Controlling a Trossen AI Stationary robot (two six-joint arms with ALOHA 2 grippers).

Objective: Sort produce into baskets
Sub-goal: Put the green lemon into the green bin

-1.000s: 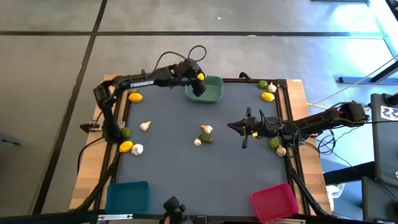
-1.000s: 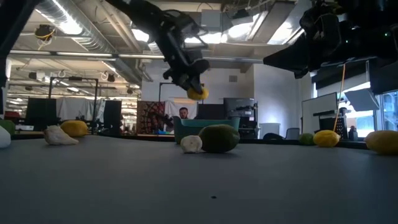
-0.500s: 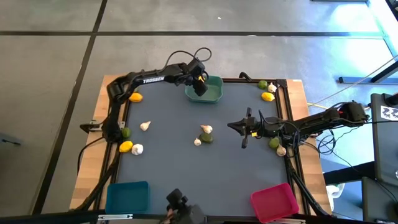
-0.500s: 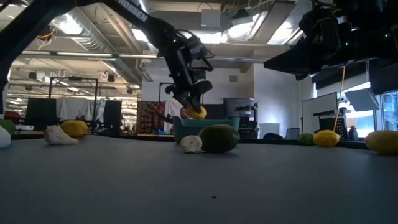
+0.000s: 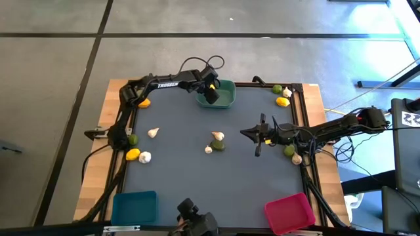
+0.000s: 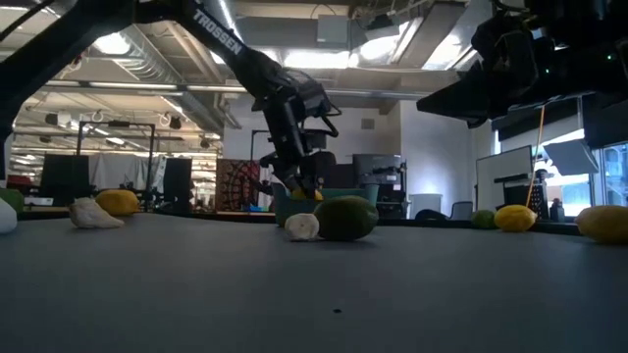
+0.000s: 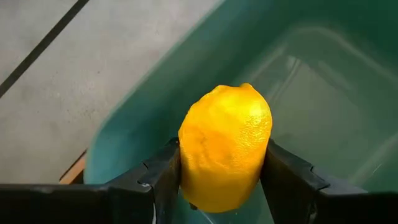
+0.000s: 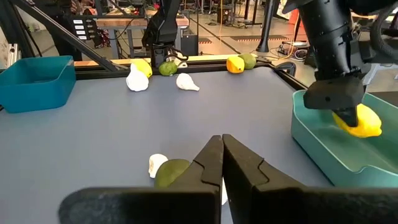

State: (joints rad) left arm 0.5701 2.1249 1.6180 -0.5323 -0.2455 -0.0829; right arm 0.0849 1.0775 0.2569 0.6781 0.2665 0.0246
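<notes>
The table (image 5: 197,177) spreads out behind my left gripper (image 5: 210,92), which I have brought to its far edge. The teal bin (image 5: 226,99) now sits directly under that gripper; a second ago I hung above its rim, and since then I have sunk until my fingers are inside its walls. The blue bin (image 5: 134,206) and the pink bin (image 5: 289,212) are well away from me, at the near corners.

My left gripper is half closed on a lemon (image 7: 225,146), one finger pressed to each side, with the teal floor just below it. From the right wrist the lemon (image 8: 357,121) shows low inside the bin, not yet let go. That drop means the carrying is done, I judge; what is left for this fruit is opening the fingers so it settles in the teal bin.

My right gripper (image 5: 249,133) waits fully shut and empty over the table's middle, off to the side of my working gripper. Near it lie a lime (image 5: 218,145) with two garlic bulbs (image 5: 217,136) touching or nearly so. More lemons, limes and garlic lie along both side edges, so most of the sorting is still ahead.
</notes>
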